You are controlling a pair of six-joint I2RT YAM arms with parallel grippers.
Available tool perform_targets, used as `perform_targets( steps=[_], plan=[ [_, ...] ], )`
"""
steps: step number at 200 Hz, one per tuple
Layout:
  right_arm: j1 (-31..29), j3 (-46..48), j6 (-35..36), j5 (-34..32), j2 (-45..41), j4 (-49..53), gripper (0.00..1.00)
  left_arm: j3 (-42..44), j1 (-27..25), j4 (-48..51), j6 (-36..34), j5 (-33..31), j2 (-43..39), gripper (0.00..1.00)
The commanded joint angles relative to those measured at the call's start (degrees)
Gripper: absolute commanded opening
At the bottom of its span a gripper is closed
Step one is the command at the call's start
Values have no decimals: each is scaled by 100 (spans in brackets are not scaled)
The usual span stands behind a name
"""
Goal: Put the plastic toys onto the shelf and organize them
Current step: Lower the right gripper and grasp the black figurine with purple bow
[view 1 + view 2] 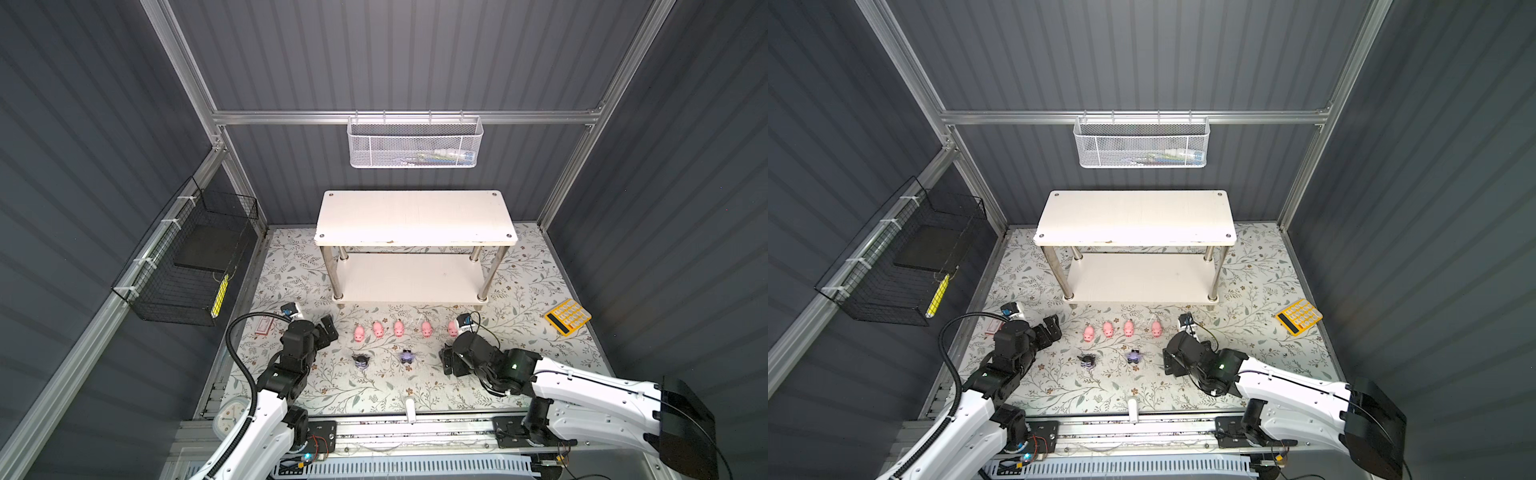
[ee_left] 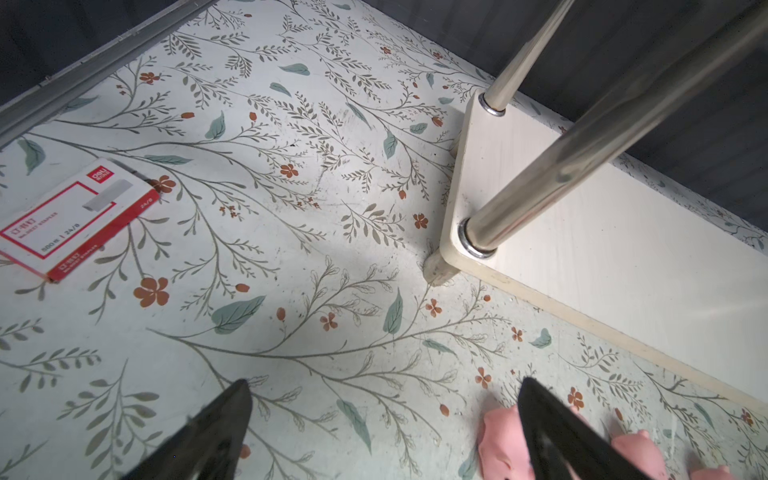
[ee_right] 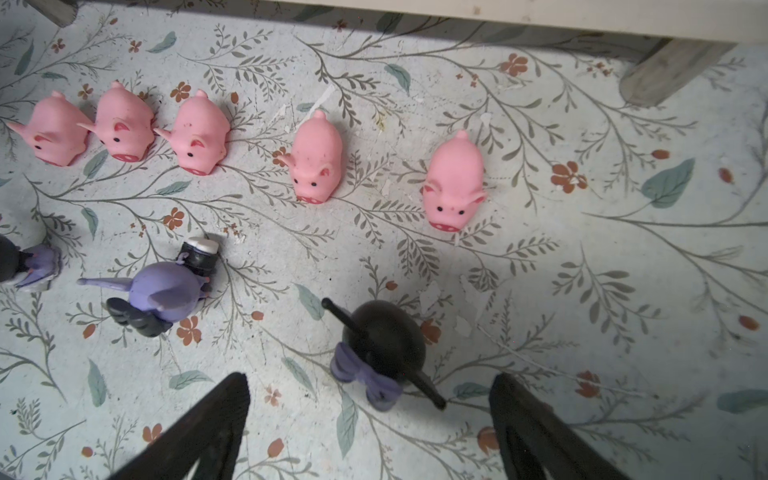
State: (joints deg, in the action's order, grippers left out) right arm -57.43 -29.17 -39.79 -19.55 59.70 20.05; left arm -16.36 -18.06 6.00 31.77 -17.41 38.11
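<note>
Low, right of centre in a top view, the right gripper [image 1: 446, 360], jaws apart, brackets a black toy [image 3: 382, 336], seemingly to grab it; the left gripper [image 2: 385, 381] gapes empty.

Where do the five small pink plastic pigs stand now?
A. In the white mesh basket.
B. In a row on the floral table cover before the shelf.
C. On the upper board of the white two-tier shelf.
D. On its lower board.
B: the small pink plastic pigs stand in a row on the floral table cover, in front of the white two-tier shelf; none is on its boards.
</note>
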Motion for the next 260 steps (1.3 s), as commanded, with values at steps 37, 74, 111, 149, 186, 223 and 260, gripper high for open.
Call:
perform_targets(
  steps=[37, 74, 111, 149, 186, 223, 260],
  plan=[
    [-19, -220, 67, 10, 400, -28, 82, 69, -39, -253, 68, 133, 94, 100],
    [-6, -304, 180, 87, 761, -117, 76, 89, -39, -330, 67, 154, 145, 100],
    [49, -343, 173, 66, 885, -107, 72, 107, -39, -354, 80, 149, 179, 100],
    [151, -294, 151, 78, 896, -130, 67, 148, -39, -403, 90, 153, 214, 100],
    [188, -300, 191, 104, 961, -165, 57, 165, -39, -464, 87, 157, 268, 100],
    [215, -326, 261, 187, 1071, -220, 56, 192, -39, -546, 104, 159, 351, 100],
    [248, -360, 274, 197, 1135, -214, 53, 228, -39, -574, 130, 149, 363, 100]
  ],
)
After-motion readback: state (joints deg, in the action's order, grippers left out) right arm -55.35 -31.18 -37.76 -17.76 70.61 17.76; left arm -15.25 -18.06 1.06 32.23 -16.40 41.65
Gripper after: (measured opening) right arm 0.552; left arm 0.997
